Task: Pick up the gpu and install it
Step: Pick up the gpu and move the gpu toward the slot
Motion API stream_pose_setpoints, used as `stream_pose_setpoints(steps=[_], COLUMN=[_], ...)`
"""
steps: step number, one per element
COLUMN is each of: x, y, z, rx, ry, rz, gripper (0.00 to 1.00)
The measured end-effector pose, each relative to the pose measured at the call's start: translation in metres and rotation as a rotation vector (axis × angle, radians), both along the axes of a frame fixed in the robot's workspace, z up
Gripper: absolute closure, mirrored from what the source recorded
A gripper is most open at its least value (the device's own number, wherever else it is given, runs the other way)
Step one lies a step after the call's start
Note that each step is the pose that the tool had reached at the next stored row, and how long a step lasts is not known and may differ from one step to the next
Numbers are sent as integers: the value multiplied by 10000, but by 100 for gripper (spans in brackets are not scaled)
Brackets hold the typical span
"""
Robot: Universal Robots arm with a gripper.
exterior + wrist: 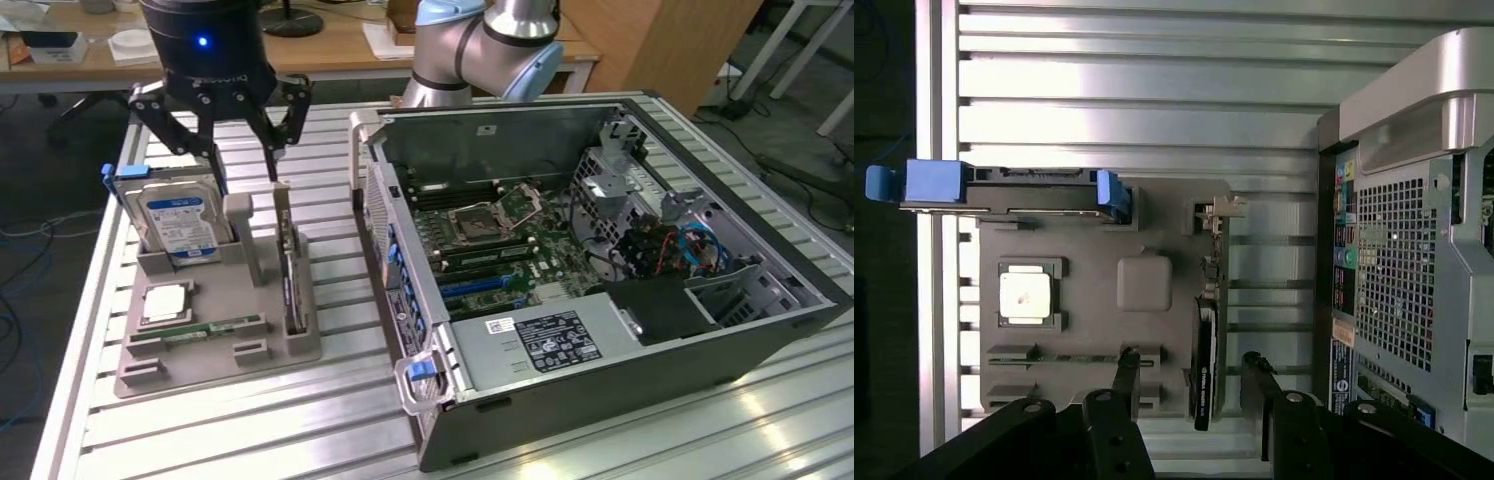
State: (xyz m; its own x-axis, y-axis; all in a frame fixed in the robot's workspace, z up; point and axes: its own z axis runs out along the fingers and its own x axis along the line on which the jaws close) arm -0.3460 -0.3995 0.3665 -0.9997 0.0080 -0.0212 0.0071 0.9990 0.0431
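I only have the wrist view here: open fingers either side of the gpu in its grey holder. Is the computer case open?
Observer: Yes, the case lies on its side, panel off, motherboard exposed.
Operator: How low is the gripper?
Observer: The gripper hangs over the holder, fingertips about level with the top edge of the gpu, not down around it.
Operator: Is the card upright?
Observer: It stands on edge in a slot, beside the upright hard drive.

Wood desk point(334, 55) at bk, grey flr point(801, 105)
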Motion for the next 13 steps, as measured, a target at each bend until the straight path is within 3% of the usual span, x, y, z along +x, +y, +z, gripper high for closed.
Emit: stream_pose_setpoints(steps=[4, 10, 13], x=[0, 9, 27], y=[-82, -116, -162], z=[-73, -182, -236], rx=[0, 0, 0], ry=[0, 0, 0], rz=[1, 1, 1], gripper=[47, 47, 47])
